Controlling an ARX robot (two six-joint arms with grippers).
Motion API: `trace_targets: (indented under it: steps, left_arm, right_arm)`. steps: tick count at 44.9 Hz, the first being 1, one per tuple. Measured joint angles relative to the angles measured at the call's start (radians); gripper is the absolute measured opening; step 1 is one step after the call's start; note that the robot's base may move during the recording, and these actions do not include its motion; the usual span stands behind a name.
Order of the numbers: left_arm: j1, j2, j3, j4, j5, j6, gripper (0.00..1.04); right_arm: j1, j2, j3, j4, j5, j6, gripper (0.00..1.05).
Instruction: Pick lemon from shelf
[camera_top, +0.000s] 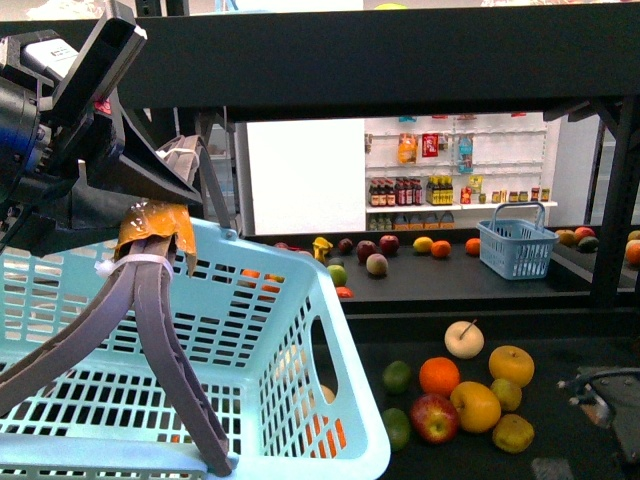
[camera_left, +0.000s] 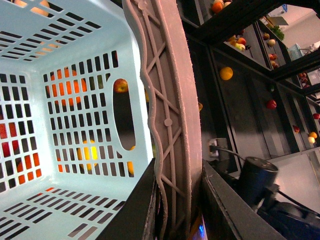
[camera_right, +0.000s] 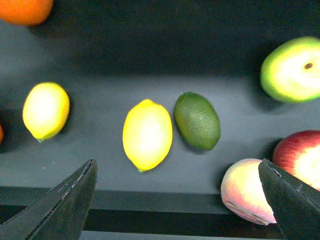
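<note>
In the right wrist view a bright-yellow oval lemon (camera_right: 147, 135) lies on the dark shelf deck (camera_right: 150, 55), just beyond my right gripper (camera_right: 177, 200). The gripper is open and empty, with the jaws spread wider than the lemon. A second lemon (camera_right: 46, 110) lies apart to one side. A green lime (camera_right: 197, 120) nearly touches the middle lemon. My left gripper (camera_top: 150, 225) is shut on the grey basket handle (camera_left: 167, 125) of a light-blue basket (camera_top: 280, 330). The black shelf (camera_top: 480, 285) stands behind the basket in the front view.
Near the lemon lie a peach (camera_right: 247, 192) by one fingertip, a red apple (camera_right: 300, 157), a green apple (camera_right: 292, 70) and an orange (camera_right: 25, 10). A fruit pile (camera_top: 470, 390) sits on the lower deck. A small blue basket (camera_top: 515, 248) stands on the upper deck.
</note>
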Motion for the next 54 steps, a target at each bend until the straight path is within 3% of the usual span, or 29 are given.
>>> trace_targets:
  steps: [14, 47, 54]
  left_arm:
    - [0.0, 0.0, 0.0, 0.0, -0.001, 0.0, 0.19]
    - [0.0, 0.0, 0.0, 0.0, 0.0, 0.0, 0.19]
    - [0.0, 0.0, 0.0, 0.0, 0.0, 0.0, 0.19]
  right_arm:
    - [0.048, 0.336, 0.159, 0.059, 0.035, 0.007, 0.97]
    - [0.087, 0.512, 0.306, 0.063, 0.072, -0.003, 0.97]
    - [0.087, 0.522, 0.322, 0.062, 0.08, -0.004, 0.8]
